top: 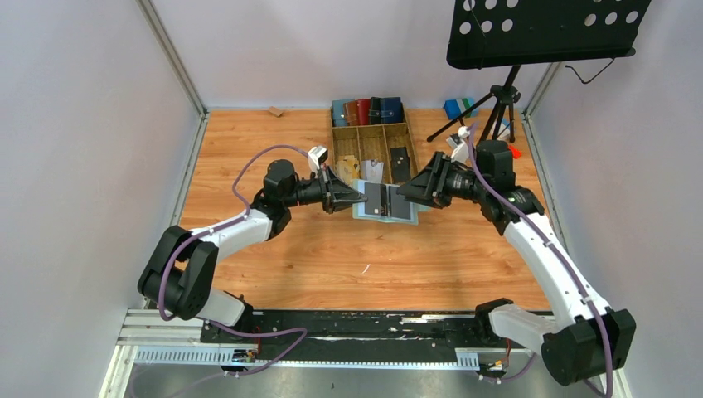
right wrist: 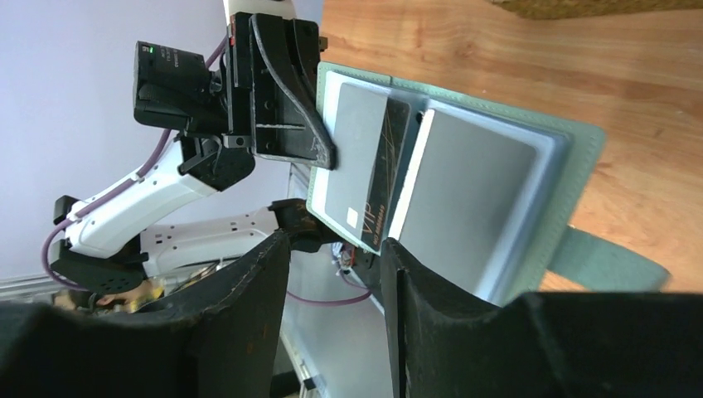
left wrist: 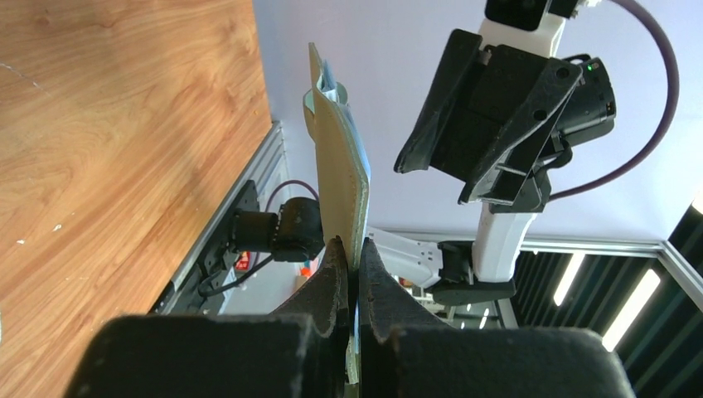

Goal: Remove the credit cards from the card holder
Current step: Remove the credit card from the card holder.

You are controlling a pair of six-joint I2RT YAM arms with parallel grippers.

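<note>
The wooden table [top: 273, 249] carries a sectioned wooden tray [top: 341, 141] at its far side. Just in front of the tray the 2 arms meet tip to tip.

The left gripper [top: 358, 197] is clamped tight on 1 edge of the card holder [top: 386, 207]. It holds the green holder spread open and on edge above the table, with the pockets facing the other arm. The right gripper [right wrist: 332, 249] faces those pockets with its jaws parted and nothing between them. The left wrist view shows clear air between it and the holder.

The credit cards [right wrist: 365, 157] are both in their pockets, 1 on each side of the fold. The left one has slid partly out toward the right gripper.

The likely risks:
- The holder is pinched at a single edge, so a pull on a card could swing or drag it out of the clamp.
- The parted jaws could close on the pocket lip together with the card, or slip off the thin plastic.
- A card that comes free suddenly could drop to the table.

The left card's dark band reads "VIP". A smaller line under it is too fine to read.
</note>
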